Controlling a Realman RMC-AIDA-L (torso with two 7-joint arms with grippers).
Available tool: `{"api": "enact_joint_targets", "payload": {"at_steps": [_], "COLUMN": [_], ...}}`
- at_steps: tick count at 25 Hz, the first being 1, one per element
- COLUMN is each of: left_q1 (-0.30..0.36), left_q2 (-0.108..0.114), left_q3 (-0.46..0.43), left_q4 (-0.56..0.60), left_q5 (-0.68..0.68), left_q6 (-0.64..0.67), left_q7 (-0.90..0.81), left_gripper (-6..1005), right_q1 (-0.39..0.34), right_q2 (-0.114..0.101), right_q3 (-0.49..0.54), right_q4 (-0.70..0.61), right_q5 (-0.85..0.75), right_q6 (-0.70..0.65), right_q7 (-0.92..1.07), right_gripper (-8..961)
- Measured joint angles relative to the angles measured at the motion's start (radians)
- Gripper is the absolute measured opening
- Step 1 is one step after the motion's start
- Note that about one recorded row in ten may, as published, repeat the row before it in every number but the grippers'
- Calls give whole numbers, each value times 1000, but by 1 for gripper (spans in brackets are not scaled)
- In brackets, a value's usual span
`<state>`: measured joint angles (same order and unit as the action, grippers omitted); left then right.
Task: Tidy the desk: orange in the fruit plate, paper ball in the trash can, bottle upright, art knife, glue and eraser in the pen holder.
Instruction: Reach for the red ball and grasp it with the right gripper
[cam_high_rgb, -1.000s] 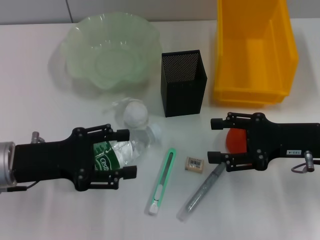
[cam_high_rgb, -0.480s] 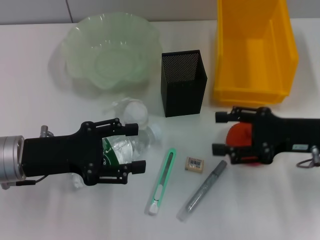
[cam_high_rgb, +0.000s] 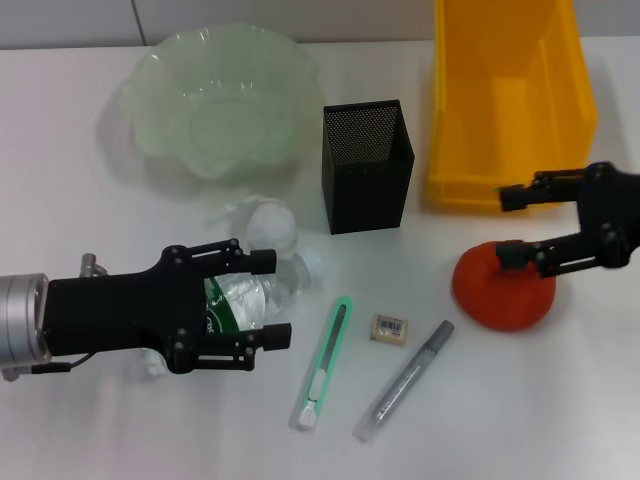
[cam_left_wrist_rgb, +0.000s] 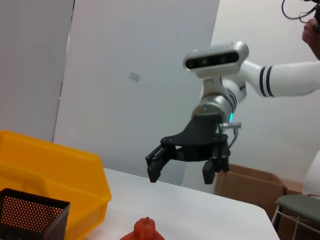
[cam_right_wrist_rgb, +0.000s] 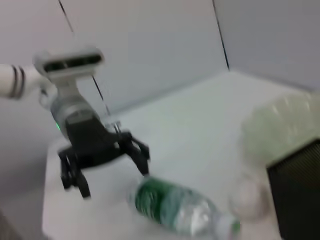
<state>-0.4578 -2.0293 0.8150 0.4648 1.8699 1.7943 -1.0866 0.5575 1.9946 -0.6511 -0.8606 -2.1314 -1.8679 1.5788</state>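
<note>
Both grippers spread open over the desk, nothing grabbed yet.

The left gripper (cam_high_rgb: 262, 298) hangs with fingers apart right over the lying bottle (cam_high_rgb: 262, 296); the paper ball (cam_high_rgb: 270, 226) is just past its tips, near the fruit plate (cam_high_rgb: 160, 75). The art knife (cam_high_rgb: 323, 364), eraser (cam_high_rgb: 390, 328) and glue (cam_high_rgb: 404, 382) lie between the arms. The right gripper (cam_high_rgb: 510, 228) is spread wide, its lower finger right over the orange (cam_high_rgb: 500, 293).

Open bench (cam_high_rgb: 560, 400) near-right. Pen holder (cam_high_rgb: 366, 165) flanked tight: fruit plate (cam_high_rgb: 215, 100) one side, yellow bin (cam_high_rgb: 510, 100) other. Knife (cam_high_rgb: 323, 362), eraser (cam_high_rgb: 390, 328), glue (cam_high_rgb: 403, 382) clutter its front approach.
</note>
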Motion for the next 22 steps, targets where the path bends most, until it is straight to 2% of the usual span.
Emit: {"api": "enact_joint_targets", "payload": {"at_steps": [8,13,22], "left_q1": [1,1,1], "left_q2": [0,-7,-15], "left_q3": [-2,-3,-4], "left_q4": [-3,-5,-3], "left_q5": [0,-5,-6], "left_q6": [-3,-14,-21], "left_q7": [2,2,-1], "left_gripper": [813,811,808], "right_q1": [99,147,139], "right_q2": [-7,-4,18], "right_q3": [-5,-52,-166], "right_q4": [-192,-207,-186], "right_q5": [-238,-365,-388], "right_q6": [-53,-30,85], "right_q7": [169,208,213], "right_gripper": [830,830,830]}}
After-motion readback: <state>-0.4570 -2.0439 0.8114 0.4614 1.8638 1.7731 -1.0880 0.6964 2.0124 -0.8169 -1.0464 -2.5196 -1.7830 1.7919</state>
